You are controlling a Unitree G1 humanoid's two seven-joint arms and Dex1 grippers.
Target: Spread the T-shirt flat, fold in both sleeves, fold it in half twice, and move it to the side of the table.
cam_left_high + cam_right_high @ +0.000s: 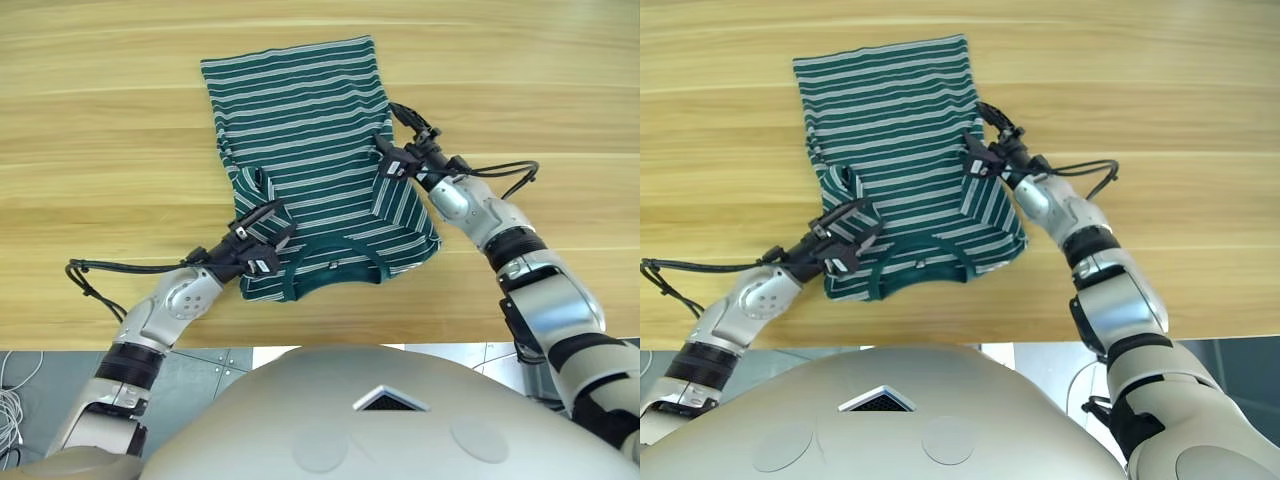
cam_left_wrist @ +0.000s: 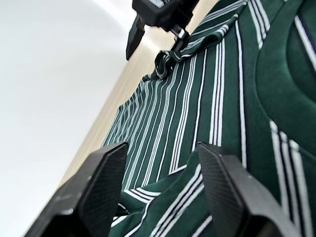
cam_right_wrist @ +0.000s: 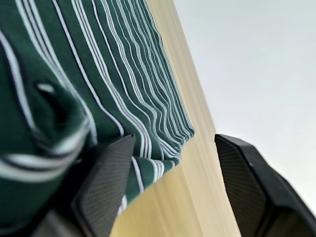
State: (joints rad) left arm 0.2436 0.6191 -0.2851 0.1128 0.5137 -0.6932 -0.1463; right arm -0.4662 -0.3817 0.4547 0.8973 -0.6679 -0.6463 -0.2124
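**Left gripper** (image 1: 262,238): jaws spread, set on the shoulder just left of the collar (image 1: 335,268). Striped cloth bulges up between its fingers (image 2: 98,187).

**T-shirt** (image 1: 300,120): lies on the wooden table (image 1: 100,150), collar nearest the robot, hem far beyond the collar, both sleeves turned inward.

**Right gripper** (image 1: 393,160): jaws likewise spread, straddling the folded edge beyond and right of the collar.

**Probable hazards:** a pinch that catches only the top layer would pull a sleeve open, and uneven lifting would skew the half-fold. The bunched left sleeve (image 1: 250,185) may trap a crease.

**Surroundings:** a loose cable (image 1: 85,275) trails far left of the collar, apart from the cloth.
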